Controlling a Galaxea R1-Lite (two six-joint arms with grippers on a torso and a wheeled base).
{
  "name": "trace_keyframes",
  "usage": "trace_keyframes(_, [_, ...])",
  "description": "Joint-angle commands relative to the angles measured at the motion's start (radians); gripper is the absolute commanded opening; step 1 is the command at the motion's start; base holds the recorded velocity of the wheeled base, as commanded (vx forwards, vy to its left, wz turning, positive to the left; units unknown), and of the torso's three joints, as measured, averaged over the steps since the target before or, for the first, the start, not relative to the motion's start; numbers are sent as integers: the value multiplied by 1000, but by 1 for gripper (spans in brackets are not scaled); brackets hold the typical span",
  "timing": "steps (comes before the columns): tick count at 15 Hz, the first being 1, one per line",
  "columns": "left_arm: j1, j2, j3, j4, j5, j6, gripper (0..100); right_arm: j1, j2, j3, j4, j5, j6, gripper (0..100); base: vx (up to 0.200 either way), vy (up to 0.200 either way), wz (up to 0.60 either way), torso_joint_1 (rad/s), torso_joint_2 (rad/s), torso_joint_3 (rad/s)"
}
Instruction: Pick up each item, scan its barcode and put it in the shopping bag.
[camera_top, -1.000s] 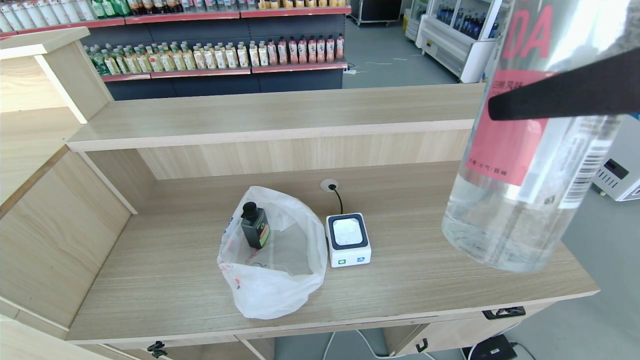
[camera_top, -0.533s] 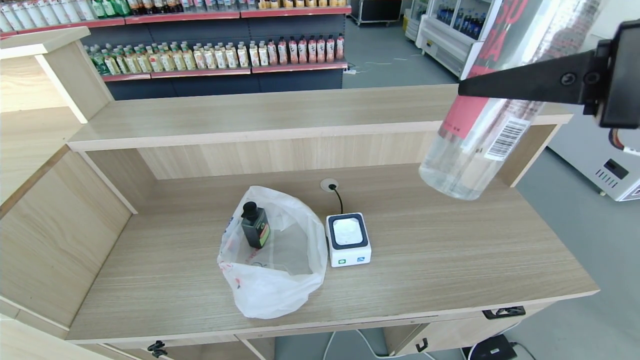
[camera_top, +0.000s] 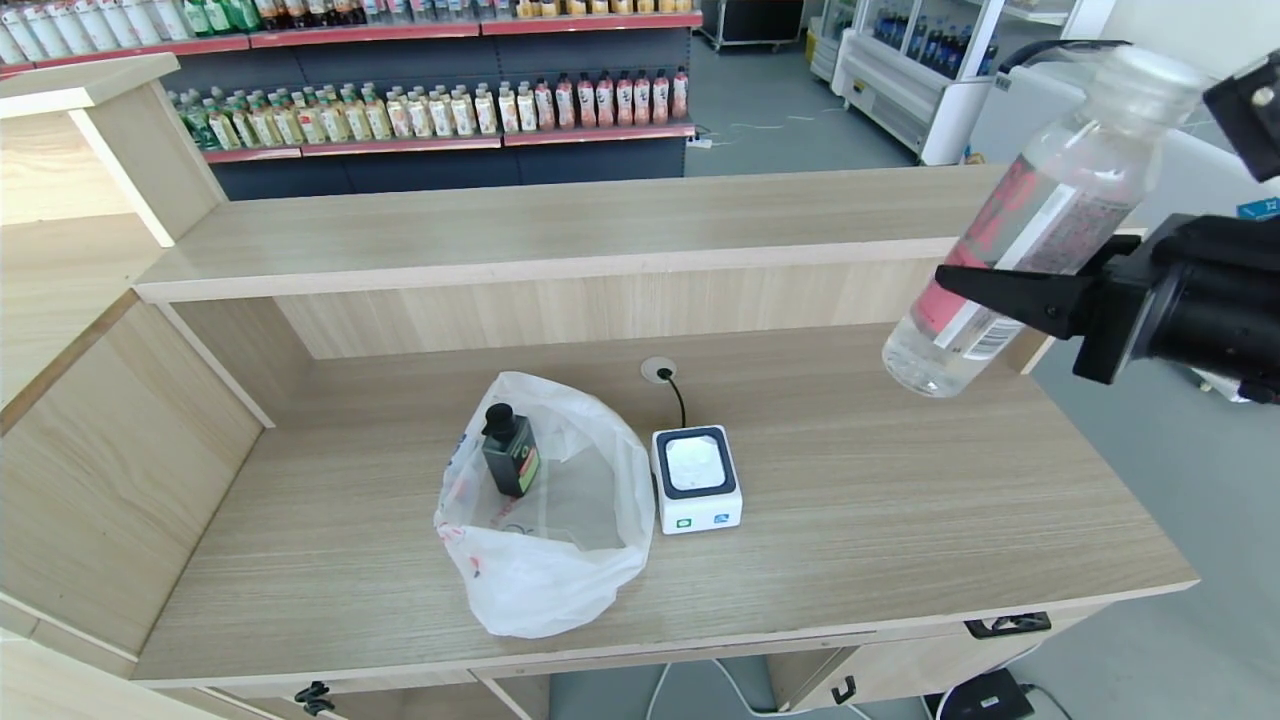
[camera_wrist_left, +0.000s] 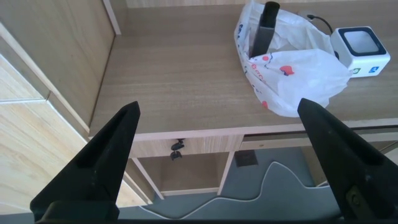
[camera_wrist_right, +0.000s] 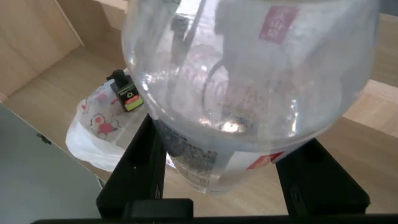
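So the right gripper, pinching the clear bottle, just swung it out over the counter, still well apart from the scanner.

big bottle: clear plastic, shiny, smooth, w/ glossy pink label | shopping bag: thin white plastic, crinkly, a bit see-thru | small bottle: dark, shiny, black cap | scanner: white plastic, smooth, glossy top | counter: light wood, matt, fine grain

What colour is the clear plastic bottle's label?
Pink-red, with a white barcode strip, on the clear plastic bottle; best in the head view.
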Motion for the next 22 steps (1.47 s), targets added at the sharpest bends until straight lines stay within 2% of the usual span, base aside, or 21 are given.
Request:
trace_keyframes(1, [0,0,0,0,0,-1,100,-29,27,63,-30,6,-60,0,0,0,0,0,0,0])
trace_keyframes(2, [0,0,0,0,0,1,100,-40,39,69,-35,6,-129,0,0,0,0,0,0,0])
trace_keyframes(3, [0,0,0,0,-1,-1,100,-43,39,71,-35,6,-143,0,0,0,0,0,0,0])
trace_keyframes(4, [0,0,0,0,0,-1,100,-69,50,80,-40,6,-232,0,0,0,0,0,0,0])
trace_keyframes(8, [0,0,0,0,0,1,100,-106,74,105,-89,6,-301,0,0,0,0,0,0,0])
trace_keyframes(9, [0,0,0,0,-1,-1,100,-144,96,108,-101,6,-395,0,0,0,0,0,0,0])
trace_keyframes(12, [0,0,0,0,0,-1,100,-202,94,109,-104,6,-539,0,0,0,0,0,0,0])
trace_keyframes(17, [0,0,0,0,0,-1,100,-244,113,109,-110,7,-661,0,0,0,0,0,0,0])
trace_keyframes(22, [0,0,0,0,0,-1,100,-270,170,128,-244,9,-838,0,0,0,0,0,0,0])
